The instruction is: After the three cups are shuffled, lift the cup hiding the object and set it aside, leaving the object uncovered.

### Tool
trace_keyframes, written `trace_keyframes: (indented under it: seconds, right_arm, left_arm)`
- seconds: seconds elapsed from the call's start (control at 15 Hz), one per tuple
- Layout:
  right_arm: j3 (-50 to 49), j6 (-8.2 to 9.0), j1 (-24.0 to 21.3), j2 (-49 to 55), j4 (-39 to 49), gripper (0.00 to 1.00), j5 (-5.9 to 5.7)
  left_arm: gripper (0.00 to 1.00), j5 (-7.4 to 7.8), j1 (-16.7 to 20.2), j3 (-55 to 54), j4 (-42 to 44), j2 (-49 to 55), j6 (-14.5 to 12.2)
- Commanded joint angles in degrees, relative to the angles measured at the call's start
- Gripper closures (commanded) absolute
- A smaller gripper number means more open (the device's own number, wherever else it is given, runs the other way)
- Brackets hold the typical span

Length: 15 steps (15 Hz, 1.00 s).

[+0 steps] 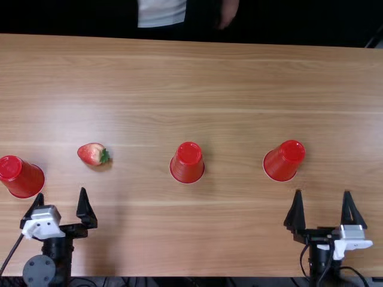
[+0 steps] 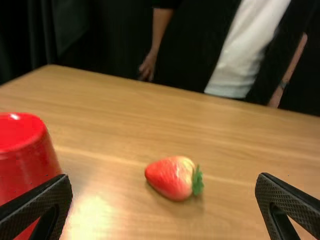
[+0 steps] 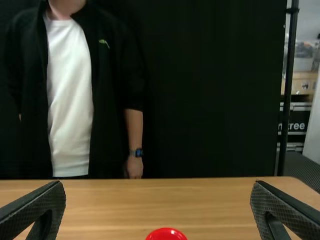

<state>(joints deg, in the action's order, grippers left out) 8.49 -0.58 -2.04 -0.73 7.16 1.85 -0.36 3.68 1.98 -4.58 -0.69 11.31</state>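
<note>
Three red cups sit base up on the light brown wooden table [image 1: 191, 78], with the strawberry [image 1: 93, 154] uncovered and lying on its side, green cap pointing toward the middle cup [image 1: 188, 162]. Left cup [image 1: 21, 176] is near the strawberry on its left, slightly closer to the near edge, and close to the table's left end. Middle cup is to the strawberry's right, apart from it. Right cup [image 1: 284, 160] is farther right again, well apart from the strawberry. Left gripper [image 1: 60, 193] is on the near side of the strawberry, close to the near edge, fingers spread wide and holding nothing. The strawberry lies ahead of the gap between its fingers. Its outer finger is just beside the left cup, contact unclear. Right gripper [image 1: 322, 193] is far to the strawberry's right by the near edge, fingers also spread wide, nothing between them, with the right cup just ahead of it. Beyond the strawberry a wide stretch of plain wood runs to the far edge. Gaps of bare wood separate the strawberry from each neighbouring cup. Past the far edge hangs a black curtain [image 3: 215, 85], with a black pole [image 3: 287, 85] at its side and shelving behind.
</note>
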Motion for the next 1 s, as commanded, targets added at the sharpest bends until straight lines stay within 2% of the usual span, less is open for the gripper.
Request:
trace_keyframes:
  seconds: [0.0,0.07,0.13,0.33,0.53,0.93]
  right_arm:
    - [-3.31,-0.05,-0.59,0.73,0.37,0.0,-0.37]
    - [-5.15,-0.05,-0.59,0.73,0.48,0.0,-0.37]
    - [-6.47,-0.05,-0.51,0.73,0.48,0.0,-0.37]
    - [-7.7,0.05,-0.68,0.73,-3.85,0.0,-0.26]
    - [-7.7,0.26,-0.68,0.73,-3.85,0.0,-0.58]
    - [-7.7,0.16,-0.68,0.73,-3.95,0.0,-0.48]
  left_arm:
    - [0.0,4.9,-0.61,-1.98,1.84,0.69,-0.45]
    - [0.0,6.16,-0.61,-1.98,2.47,0.69,-0.55]
    - [0.0,6.37,-0.61,-1.98,1.73,0.69,-0.55]
    - [0.0,6.48,-0.61,-1.98,1.52,0.69,-0.45]
    - [0.0,6.27,-0.61,-1.98,1.52,0.69,-0.34]
    - [0.0,5.95,-0.61,-1.98,1.41,0.69,0.08]
